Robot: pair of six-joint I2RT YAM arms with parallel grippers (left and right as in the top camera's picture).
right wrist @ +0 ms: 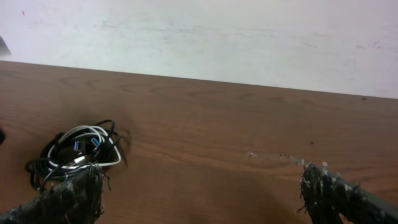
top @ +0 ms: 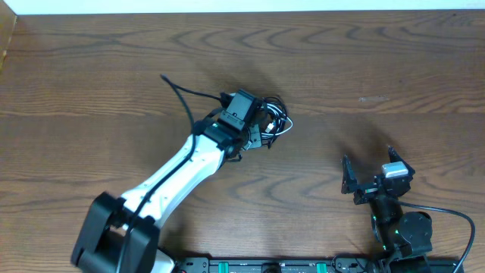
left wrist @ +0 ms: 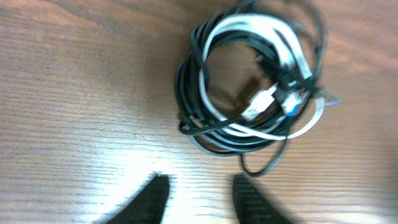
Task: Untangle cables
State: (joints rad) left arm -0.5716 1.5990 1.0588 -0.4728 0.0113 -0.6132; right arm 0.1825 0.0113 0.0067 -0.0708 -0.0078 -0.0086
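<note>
Black and white cables point(left wrist: 236, 130) lie bundled just ahead of my left gripper point(left wrist: 199, 182), jaws apart and empty, lined up to pinch.

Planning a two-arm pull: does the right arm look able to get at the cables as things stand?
Probably yes: only bare table lies between the open right claw and the cables, though the left claw beside them may crowd it.

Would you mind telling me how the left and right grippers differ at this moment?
The left gripper is right next to the cables; the right gripper is well away from them. The left gripper's jaws stand only partly open; the right gripper's are spread wide. Both are empty: neither touches a cable.
</note>
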